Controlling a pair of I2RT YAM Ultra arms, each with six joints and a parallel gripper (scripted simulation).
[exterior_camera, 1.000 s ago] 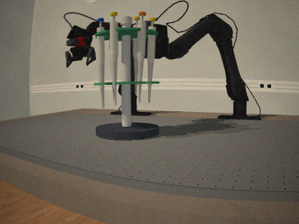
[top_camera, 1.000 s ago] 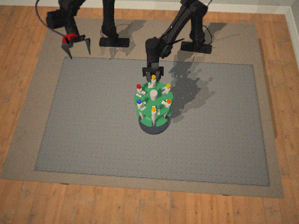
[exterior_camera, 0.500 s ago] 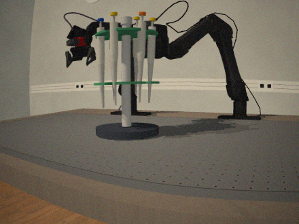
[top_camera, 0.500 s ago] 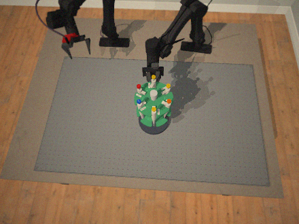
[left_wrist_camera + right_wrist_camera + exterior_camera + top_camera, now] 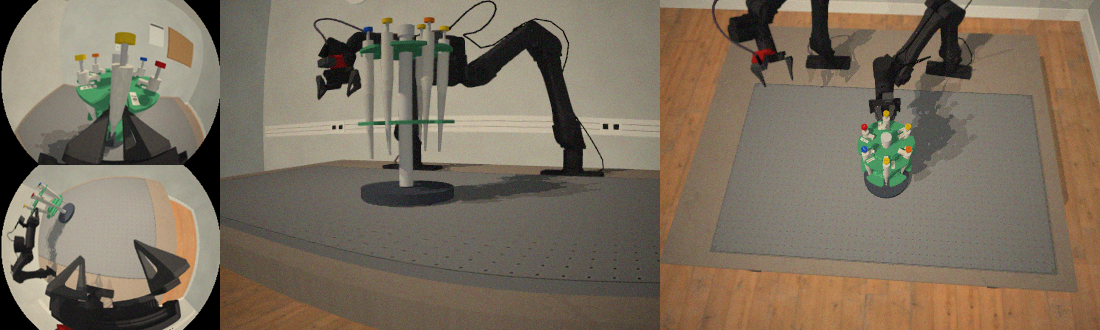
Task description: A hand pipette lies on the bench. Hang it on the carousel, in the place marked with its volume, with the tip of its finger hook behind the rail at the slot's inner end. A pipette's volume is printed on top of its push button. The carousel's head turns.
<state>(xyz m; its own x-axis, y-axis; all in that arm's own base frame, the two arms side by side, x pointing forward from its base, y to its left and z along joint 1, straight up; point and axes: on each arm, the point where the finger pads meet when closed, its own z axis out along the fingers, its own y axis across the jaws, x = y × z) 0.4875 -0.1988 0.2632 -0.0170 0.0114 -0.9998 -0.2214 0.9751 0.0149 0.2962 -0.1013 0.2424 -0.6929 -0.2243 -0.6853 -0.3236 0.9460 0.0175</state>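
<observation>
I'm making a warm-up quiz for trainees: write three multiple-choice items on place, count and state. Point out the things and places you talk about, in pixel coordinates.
1. Around the head, the red button [image 5: 864, 127] [image 5: 160, 64] [image 5: 32, 194] sits between:
A) blue [image 5: 864, 149] [image 5: 368, 29] [image 5: 143, 59] [image 5: 39, 185] and yellow [image 5: 886, 114] [image 5: 421, 26] [image 5: 125, 38] [image 5: 25, 206]
B) orange and blue
C) two yellows

2. How many yellow buttons?
A) one
B) two
C) three

3. The right gripper [image 5: 779, 82] [image 5: 335, 96] [image 5: 105, 250] is:
A) shut on a pipette
B) open
C) shut, empty

Key:
1 A: the top view shows both neighbours.
2 C: three yellow caps from above.
3 B: its fingers stand wide apart.
</observation>
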